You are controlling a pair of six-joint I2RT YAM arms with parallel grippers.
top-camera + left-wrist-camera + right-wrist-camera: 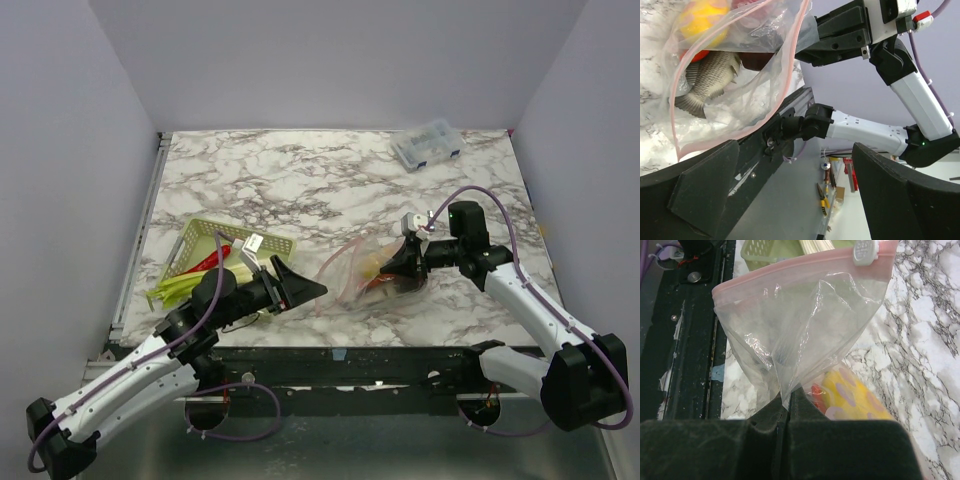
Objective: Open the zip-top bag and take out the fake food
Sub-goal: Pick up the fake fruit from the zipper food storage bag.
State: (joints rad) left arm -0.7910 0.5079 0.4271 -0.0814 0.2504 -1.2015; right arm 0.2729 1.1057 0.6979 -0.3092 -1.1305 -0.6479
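Observation:
The clear zip-top bag (358, 268) lies near the table's front middle, with fake food inside. My right gripper (405, 262) is shut on a fold of the bag (790, 340). The bag's pink zip strip (805, 262) and its white slider (865, 250) face away from that gripper. A yellow piece with lilac spots (850, 395) and a red piece (817, 391) sit inside by the fingers. My left gripper (305, 285) is open and empty, just left of the bag. In its view the bag (740, 75) holds a yellow piece (702, 20) and a grey fish (707, 82).
A pale green mesh basket (190, 240) at the front left holds a red chili (210, 260) and pale green stalks (185, 288). A small clear compartment box (427, 145) stands at the back right. The table's front edge (340, 352) is close to the bag.

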